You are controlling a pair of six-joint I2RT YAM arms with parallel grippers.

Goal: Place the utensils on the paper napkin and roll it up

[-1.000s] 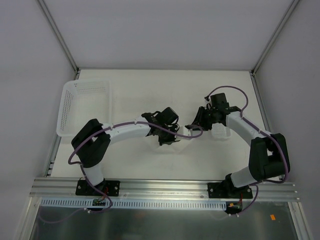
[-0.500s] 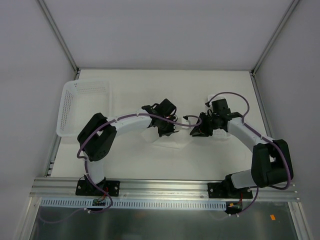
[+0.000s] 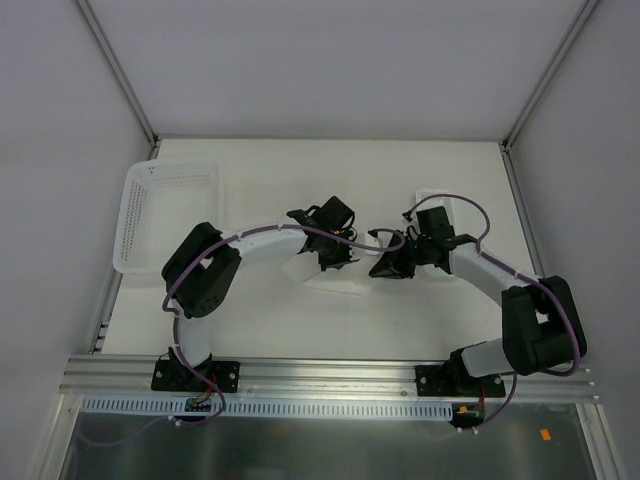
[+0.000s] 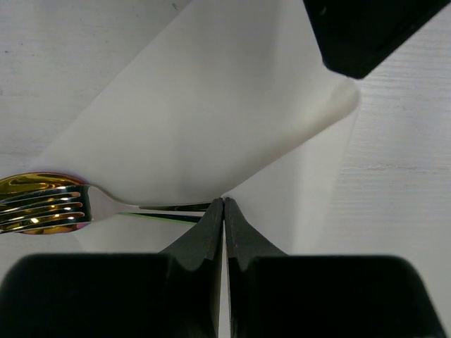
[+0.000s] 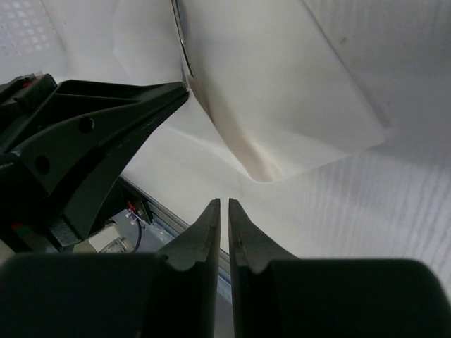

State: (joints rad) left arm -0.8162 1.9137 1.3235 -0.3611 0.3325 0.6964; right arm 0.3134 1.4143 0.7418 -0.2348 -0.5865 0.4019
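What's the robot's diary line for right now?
step: roll-up | paper napkin: folded over fork | left hand: shut at fold | right hand: shut, empty

Seen from above, the far half of the table [image 3: 330, 170] lies open, from the arms back to the grey enclosure walls [image 3: 320, 70] that close it in on three sides. A white perforated basket [image 3: 170, 210] takes up the far left edge. A smaller white basket [image 3: 432, 204] sits partly hidden beneath the right arm. At the centre, the left end effector [image 3: 338, 264] and the right end effector [image 3: 384, 268] crowd together over the paper napkin [image 3: 335, 284], both with fingers drawn together and only a narrow gap between the two. A bare strip of table runs between the napkin and the metal rail [image 3: 330, 375] at the near edge.
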